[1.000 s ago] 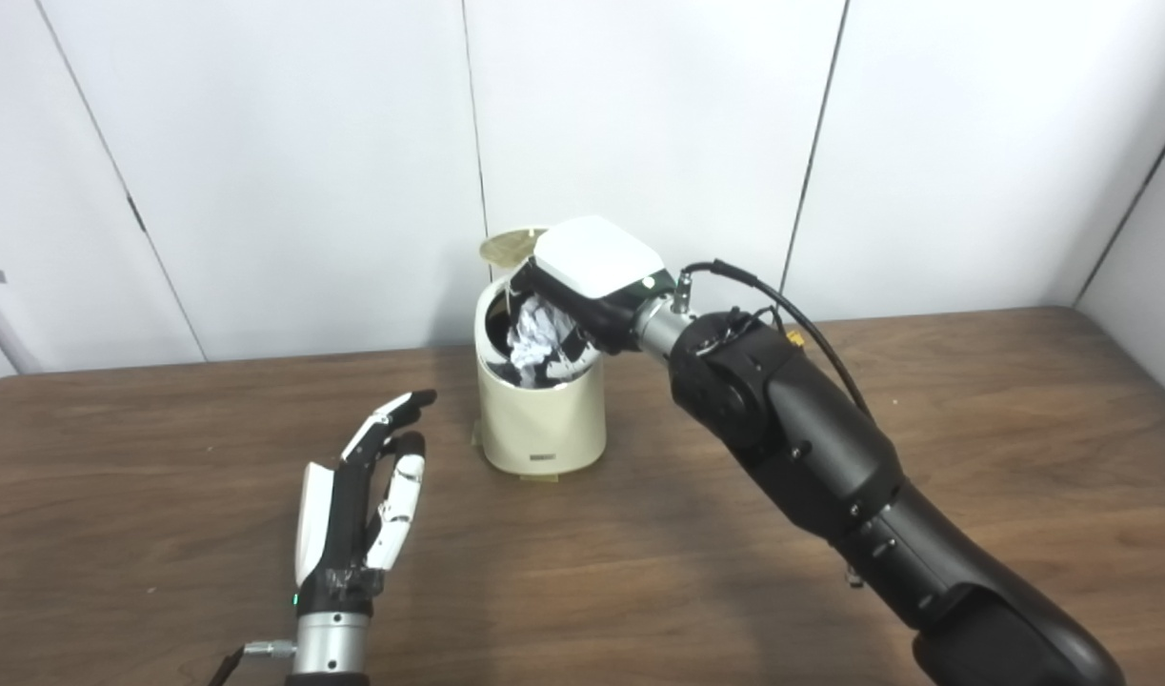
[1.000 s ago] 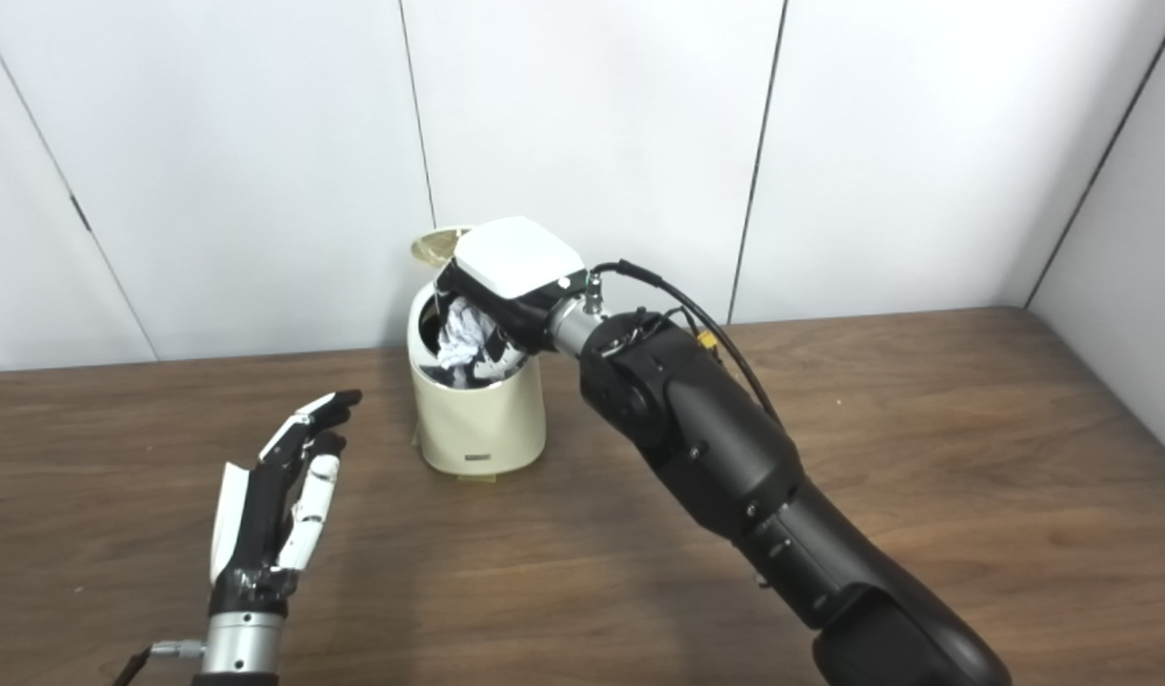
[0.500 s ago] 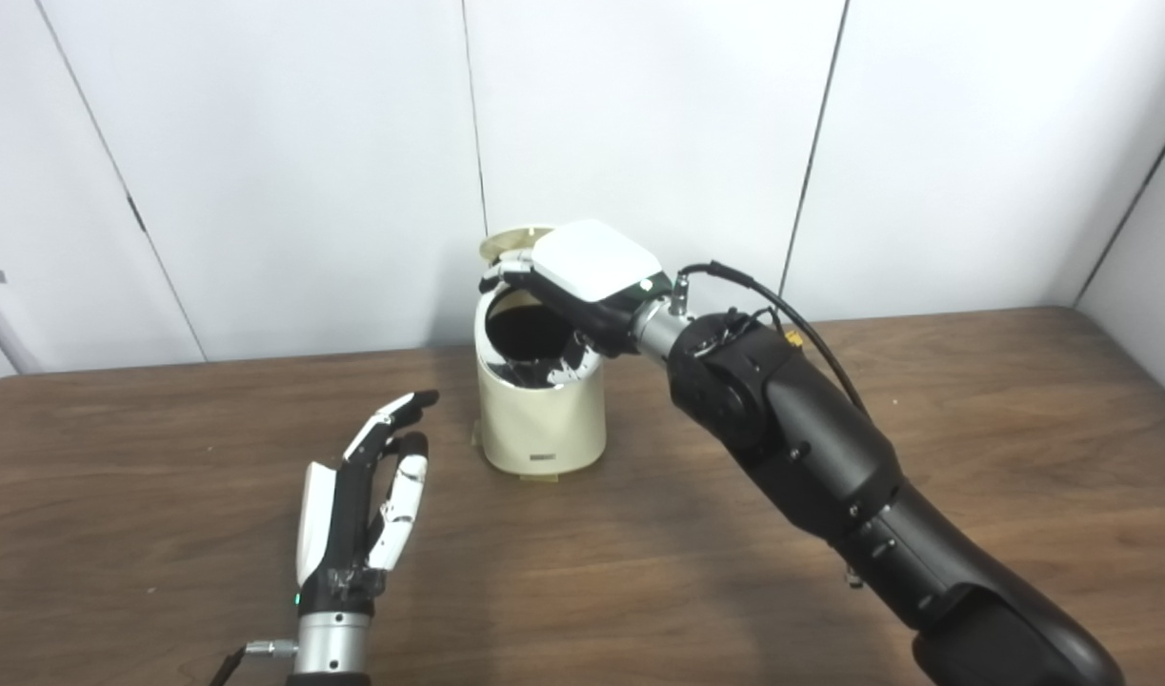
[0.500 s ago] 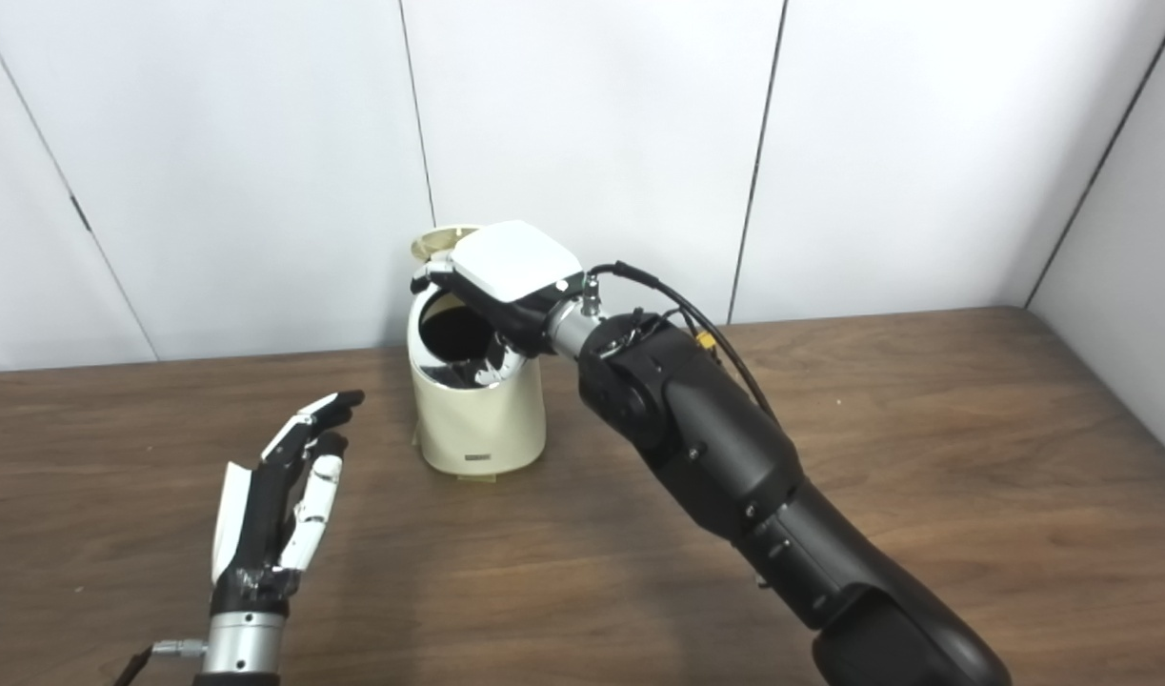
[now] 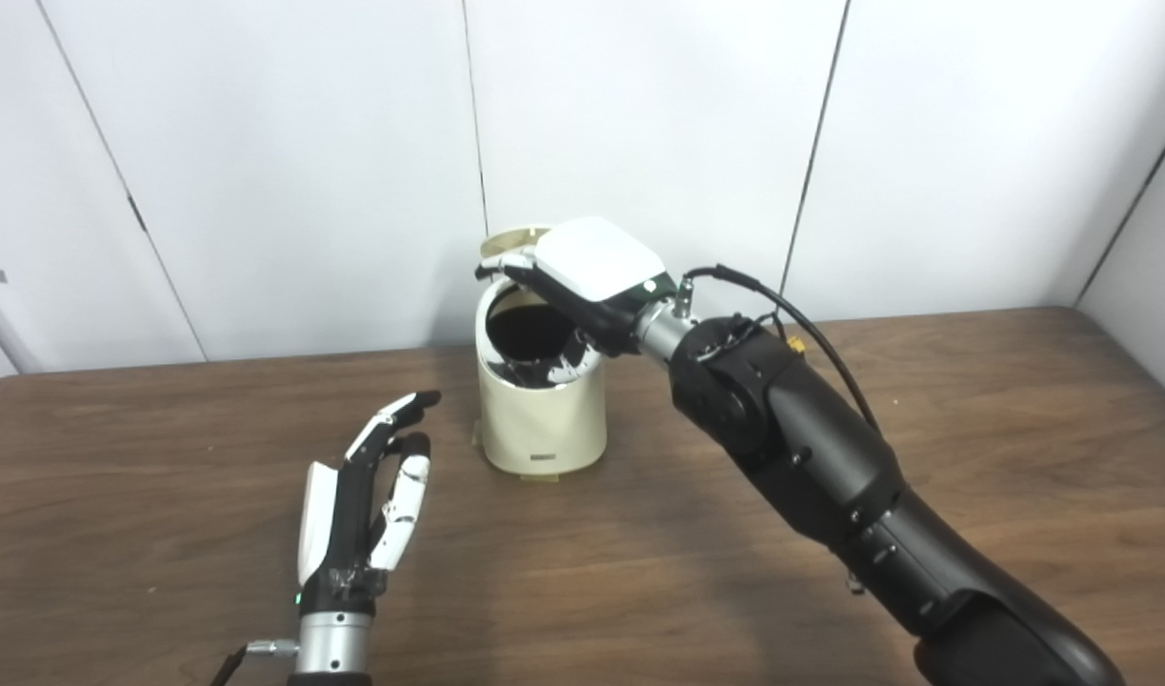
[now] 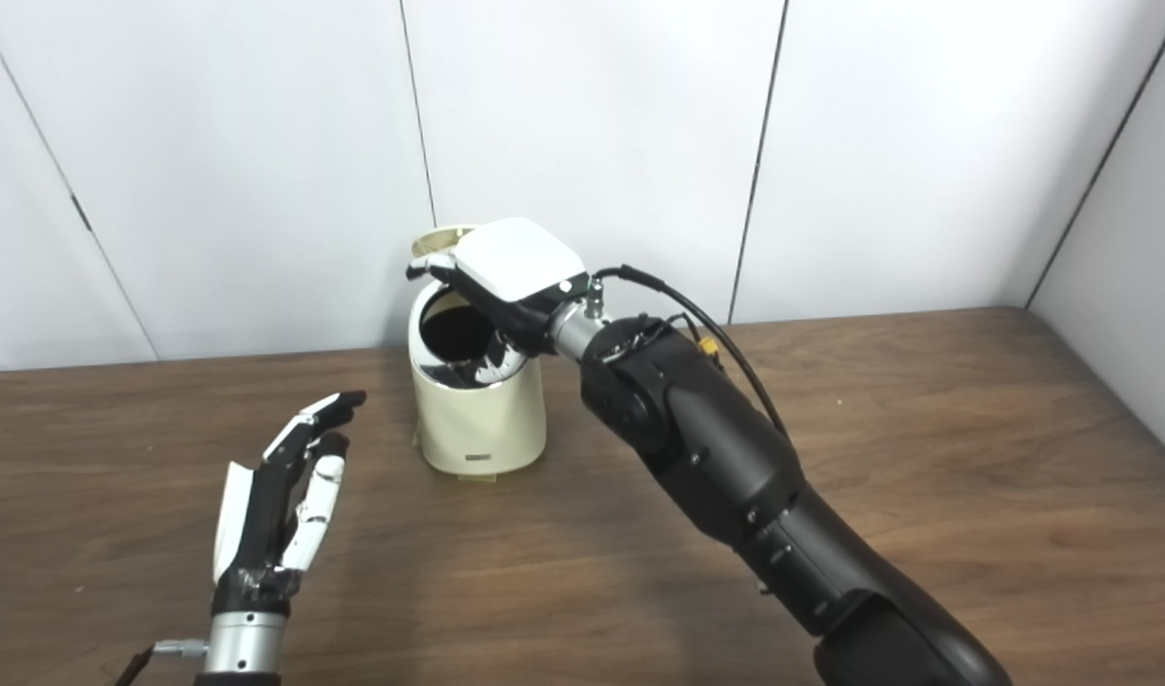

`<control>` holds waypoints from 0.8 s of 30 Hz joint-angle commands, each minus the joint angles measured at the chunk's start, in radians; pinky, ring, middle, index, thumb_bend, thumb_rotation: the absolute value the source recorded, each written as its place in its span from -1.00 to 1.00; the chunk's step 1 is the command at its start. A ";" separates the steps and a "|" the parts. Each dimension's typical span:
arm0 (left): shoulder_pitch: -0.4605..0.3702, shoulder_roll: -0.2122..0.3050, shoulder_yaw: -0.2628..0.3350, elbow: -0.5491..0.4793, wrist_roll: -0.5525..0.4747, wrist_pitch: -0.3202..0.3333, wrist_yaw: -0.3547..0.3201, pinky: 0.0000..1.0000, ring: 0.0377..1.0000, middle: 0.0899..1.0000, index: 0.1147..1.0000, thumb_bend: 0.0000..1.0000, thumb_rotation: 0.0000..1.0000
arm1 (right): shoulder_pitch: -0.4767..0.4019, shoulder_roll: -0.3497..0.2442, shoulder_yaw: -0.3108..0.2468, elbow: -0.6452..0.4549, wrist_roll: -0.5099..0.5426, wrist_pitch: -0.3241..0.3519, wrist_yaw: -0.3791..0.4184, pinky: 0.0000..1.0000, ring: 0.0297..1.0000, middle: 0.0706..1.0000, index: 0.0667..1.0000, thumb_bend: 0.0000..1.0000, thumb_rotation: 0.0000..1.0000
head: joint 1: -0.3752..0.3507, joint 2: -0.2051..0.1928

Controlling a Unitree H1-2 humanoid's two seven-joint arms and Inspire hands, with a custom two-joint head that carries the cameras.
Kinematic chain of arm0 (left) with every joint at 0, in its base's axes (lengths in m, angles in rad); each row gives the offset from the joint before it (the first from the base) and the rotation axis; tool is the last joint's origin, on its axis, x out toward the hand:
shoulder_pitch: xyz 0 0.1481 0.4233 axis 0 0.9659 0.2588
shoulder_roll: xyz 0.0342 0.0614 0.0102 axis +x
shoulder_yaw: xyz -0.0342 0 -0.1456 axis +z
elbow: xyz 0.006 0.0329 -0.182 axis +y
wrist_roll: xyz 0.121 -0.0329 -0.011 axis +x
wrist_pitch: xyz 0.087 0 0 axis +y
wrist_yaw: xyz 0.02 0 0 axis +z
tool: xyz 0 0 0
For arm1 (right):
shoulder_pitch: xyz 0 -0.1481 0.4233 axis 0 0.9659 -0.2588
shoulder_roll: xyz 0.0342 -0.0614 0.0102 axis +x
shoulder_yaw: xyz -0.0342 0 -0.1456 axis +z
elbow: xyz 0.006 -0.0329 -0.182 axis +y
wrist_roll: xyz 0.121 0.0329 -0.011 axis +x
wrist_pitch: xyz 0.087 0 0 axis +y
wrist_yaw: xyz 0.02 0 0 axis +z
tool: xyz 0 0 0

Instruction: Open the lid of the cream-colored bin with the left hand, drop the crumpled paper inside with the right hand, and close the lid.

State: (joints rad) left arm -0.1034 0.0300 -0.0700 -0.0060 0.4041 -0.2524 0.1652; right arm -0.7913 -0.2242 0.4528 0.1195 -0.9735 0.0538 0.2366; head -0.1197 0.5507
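Over open bin, right hand spread.

Our left hand is raised near the lower left, palm edge-on, its fingers partly curled and empty. Our right arm stretches up and to the left, its right hand turned palm down, fingers extended forward and spread, holding nothing.

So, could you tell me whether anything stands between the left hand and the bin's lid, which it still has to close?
Yes: the right hand hangs over the bin, its fingers reaching across the open mouth in front of the raised lid. The left hand waits open over the table, apart from the bin.
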 commanded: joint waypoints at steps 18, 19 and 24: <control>-0.018 -0.001 -0.007 0.022 0.018 -0.023 0.023 0.48 0.63 0.63 0.59 -0.31 0.83 | 0.114 0.019 -0.147 -0.083 0.051 -0.107 -0.404 -0.27 -0.18 0.01 -0.09 0.02 -1.00 | 0.000 -0.009; -0.018 0.000 -0.007 0.023 0.015 -0.023 0.022 0.48 0.63 0.64 0.59 -0.30 0.83 | 0.140 0.024 -0.165 -0.091 0.076 -0.136 -0.449 -0.28 -0.14 -0.02 -0.12 0.03 -1.00 | 0.000 -0.009; -0.021 0.003 -0.004 0.029 0.007 -0.028 0.022 0.46 0.62 0.63 0.58 -0.30 0.80 | 0.266 0.045 -0.248 -0.155 0.194 -0.223 -0.547 -0.63 -0.52 0.07 -0.10 -0.01 -0.79 | -0.001 -0.013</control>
State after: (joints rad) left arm -0.1107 0.0309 -0.0724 0.0040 0.4039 -0.2529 0.1698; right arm -0.4984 -0.1829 0.2275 0.0100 -0.8091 -0.1274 -0.2666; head -0.1212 0.5384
